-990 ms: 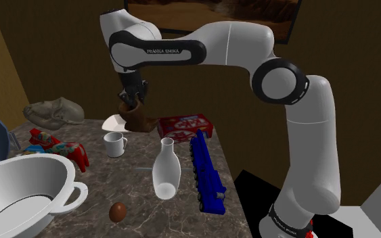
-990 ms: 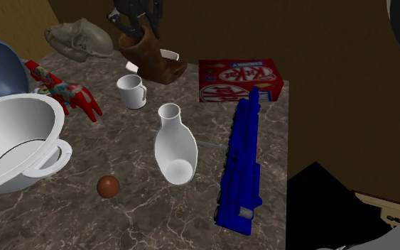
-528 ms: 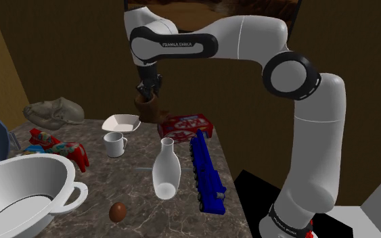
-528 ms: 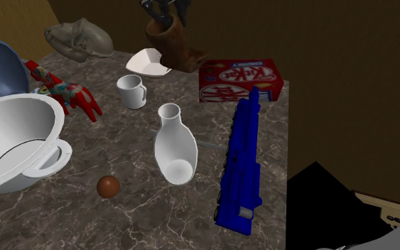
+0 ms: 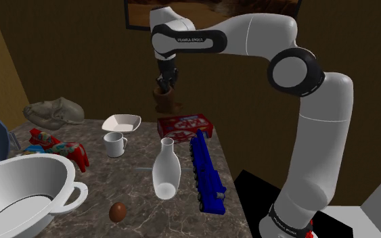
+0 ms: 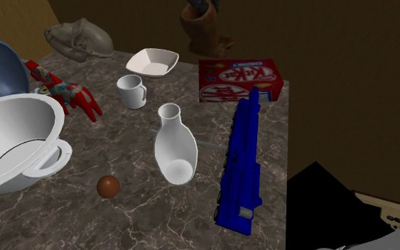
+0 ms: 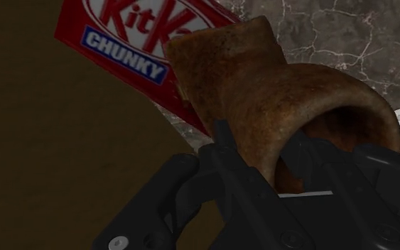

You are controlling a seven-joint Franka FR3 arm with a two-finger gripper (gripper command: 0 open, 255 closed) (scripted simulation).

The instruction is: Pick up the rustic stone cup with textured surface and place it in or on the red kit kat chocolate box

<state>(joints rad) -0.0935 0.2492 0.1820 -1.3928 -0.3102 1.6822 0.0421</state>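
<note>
Brown walls enclose a dark marbled tabletop crowded with objects.

1. Locate the hand. It hangs from the arm above the tabletop's far edge, pointing down. In the wrist view the hand is clamped on the cup's wall: one finger sits against the outside and the other reaches into the mouth.

2. Locate the cup. It is brown and rough-surfaced, and it is gripped by the hand and raised off the tabletop. In the shoulder view it hangs just above and to the left of the box. In the second exterior view the cup appears against the wall, behind the box's left end. You cannot tell from these views whether it is directly over the box.

3. Locate the box. It is red with Kit Kat lettering and lies flat at the far edge. In the wrist view the box lies beyond the cup.

4. Note the surrounding items. A white bowl and a white mug stand to the second exterior view's left of the box. A white vase and a blue toy lie nearer the camera. A brown ball, a large white pot, a red horse and a grey lump occupy that view's left side.
</note>
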